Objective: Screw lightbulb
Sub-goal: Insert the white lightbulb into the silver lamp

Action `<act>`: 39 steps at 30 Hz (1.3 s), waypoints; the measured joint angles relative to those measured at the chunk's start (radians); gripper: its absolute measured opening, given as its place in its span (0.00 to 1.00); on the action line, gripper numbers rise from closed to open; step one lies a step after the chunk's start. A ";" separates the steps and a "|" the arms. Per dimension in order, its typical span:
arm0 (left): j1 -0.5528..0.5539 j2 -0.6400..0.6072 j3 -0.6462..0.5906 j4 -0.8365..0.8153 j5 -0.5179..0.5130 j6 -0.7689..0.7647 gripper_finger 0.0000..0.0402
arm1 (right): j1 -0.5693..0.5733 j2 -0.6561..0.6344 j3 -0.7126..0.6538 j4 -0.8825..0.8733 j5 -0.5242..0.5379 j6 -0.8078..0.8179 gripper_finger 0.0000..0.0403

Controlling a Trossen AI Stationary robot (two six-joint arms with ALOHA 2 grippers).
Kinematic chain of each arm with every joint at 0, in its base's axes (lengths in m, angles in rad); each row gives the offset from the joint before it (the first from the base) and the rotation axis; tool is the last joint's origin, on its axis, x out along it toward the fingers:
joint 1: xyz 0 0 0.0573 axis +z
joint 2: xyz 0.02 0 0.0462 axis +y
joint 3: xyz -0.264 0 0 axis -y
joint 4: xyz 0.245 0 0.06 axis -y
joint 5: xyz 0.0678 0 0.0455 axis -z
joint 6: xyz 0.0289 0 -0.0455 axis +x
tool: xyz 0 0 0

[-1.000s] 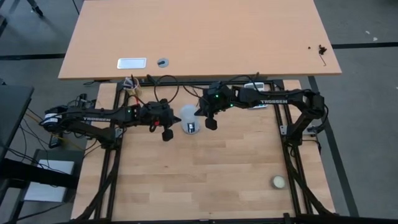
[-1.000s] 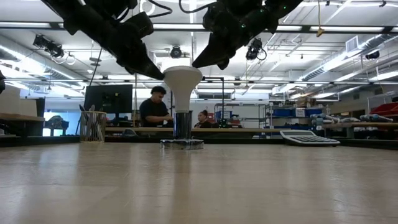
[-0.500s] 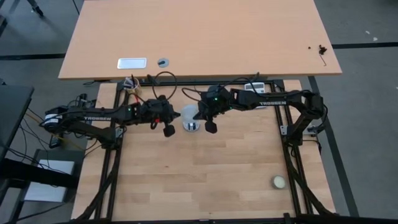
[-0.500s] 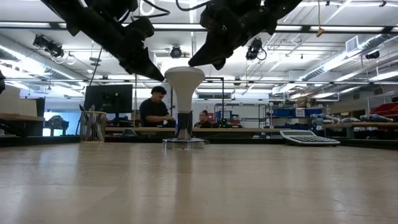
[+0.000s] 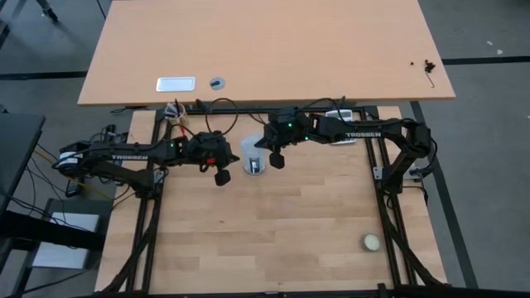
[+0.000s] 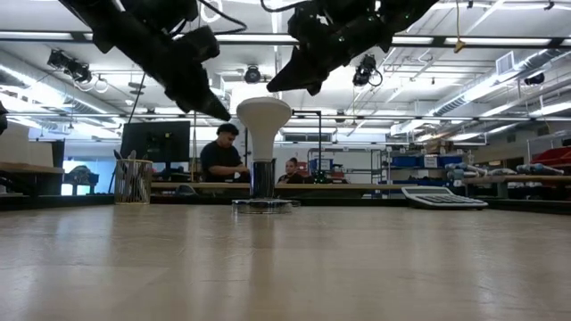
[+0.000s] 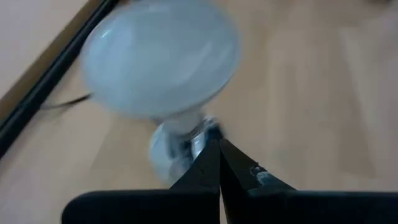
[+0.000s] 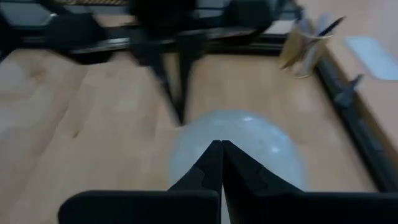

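Standing upright mid-frame in the high view, the lightbulb (image 5: 251, 154) sits dome-up on its socket (image 6: 262, 204). Left gripper (image 5: 222, 176) and right gripper (image 5: 277, 161) flank it, both pinched shut on nothing; right looks slightly nearer, though it's hard to call

Lightbulb upright at the middle of the worktop, an arm on either side above it.

The lightbulb (image 6: 264, 125) stands dome up on the wooden worktop (image 6: 285, 263), its dark base set in a flat grey socket disc (image 6: 263, 205). The left gripper (image 6: 217, 109) slants down from the upper left to just beside the dome, its tip pointed. The right gripper (image 6: 275, 87) slants in from the upper right, just above the dome and clear of it. Behind the lightbulb a seated person (image 6: 219, 156) works at a long desk; a wire cup (image 6: 132, 181) stands to its left, a calculator (image 6: 443, 197) to its right.
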 joint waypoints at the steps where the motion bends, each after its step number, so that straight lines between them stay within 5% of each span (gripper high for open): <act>1: 0.000 0.000 0.000 0.015 0.023 -0.001 0.00 | -0.005 0.000 0.000 0.000 0.015 -0.005 0.03; 12: -0.011 0.020 0.000 0.109 0.037 0.000 0.00 | -0.028 0.023 0.004 -0.042 0.036 -0.016 0.01; 39: 0.014 0.046 -0.002 0.101 -0.150 0.004 0.00 | 0.022 0.014 0.004 -0.120 -0.008 -0.003 0.01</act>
